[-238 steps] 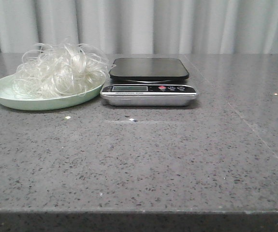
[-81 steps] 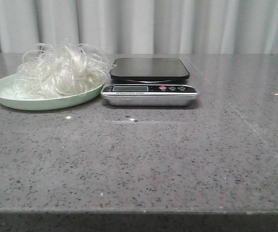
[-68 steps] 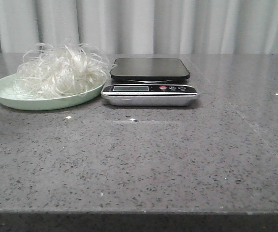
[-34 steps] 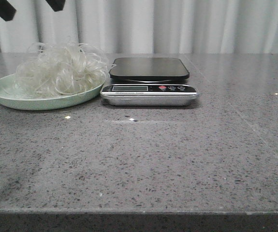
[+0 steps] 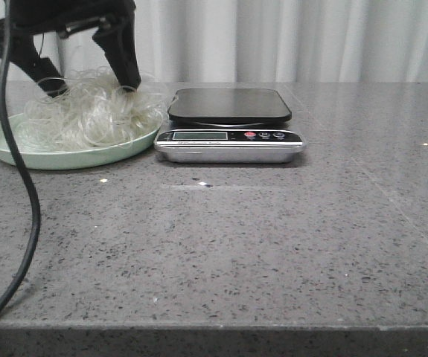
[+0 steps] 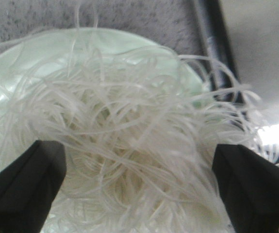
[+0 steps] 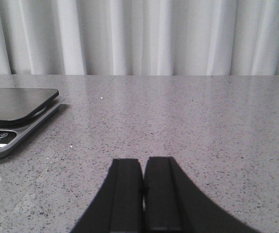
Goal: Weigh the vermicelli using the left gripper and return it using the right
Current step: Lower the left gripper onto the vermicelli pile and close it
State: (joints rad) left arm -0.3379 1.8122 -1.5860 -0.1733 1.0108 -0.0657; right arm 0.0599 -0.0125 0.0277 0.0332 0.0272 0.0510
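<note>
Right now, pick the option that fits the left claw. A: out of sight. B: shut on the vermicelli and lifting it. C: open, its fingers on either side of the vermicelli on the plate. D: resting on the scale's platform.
C: the left claw is open, one finger on each side of the vermicelli, which lies on the green plate; the scale carries nothing.

Low front camera and right wrist both see the scale (image 5: 228, 126); left wrist looks down close

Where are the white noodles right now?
The vermicelli sits heaped on the green plate, table's far left beside the scale, between the open left gripper fingers.
</note>
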